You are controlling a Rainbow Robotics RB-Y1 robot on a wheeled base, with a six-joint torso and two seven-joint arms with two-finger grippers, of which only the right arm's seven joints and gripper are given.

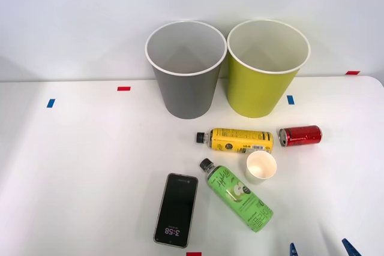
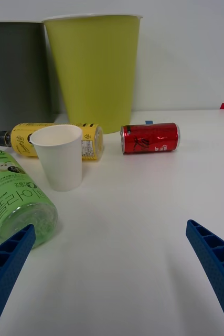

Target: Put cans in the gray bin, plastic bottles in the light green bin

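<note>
on the white table [image 1: 78, 166], a tall tapered round gray bin with a white rim [image 1: 186, 88] stands upright at the back, and just beside it on the robot's right stands a tall tapered yellow-green bin with a white rim [image 1: 264, 82]; both show pale insides. in front of them a yellow-labelled plastic bottle with a black cap [image 1: 235, 140] lies on its side, cap toward the robot's left. just beyond its base end, a small red metal can with silver ends [image 1: 300, 135] also lies on its side, near but apart from the bottle. a white paper cup [image 1: 261, 166] stands upright just in front of the yellow bottle. a bright green plastic bottle with a black cap and apple picture [image 1: 237, 195] lies slanted, cap toward the yellow bottle, its body beside the cup. a black phone with a lit screen [image 1: 176, 210] lies flat to the left of the green bottle.

the right gripper [image 2: 112, 273] hovers low at the near edge of the table with its blue ribbed fingers [image 2: 219, 268] spread wide apart, holding nothing. in the wrist view the green bottle's base lies close by one finger, the cup and the red can are farther ahead.
</note>
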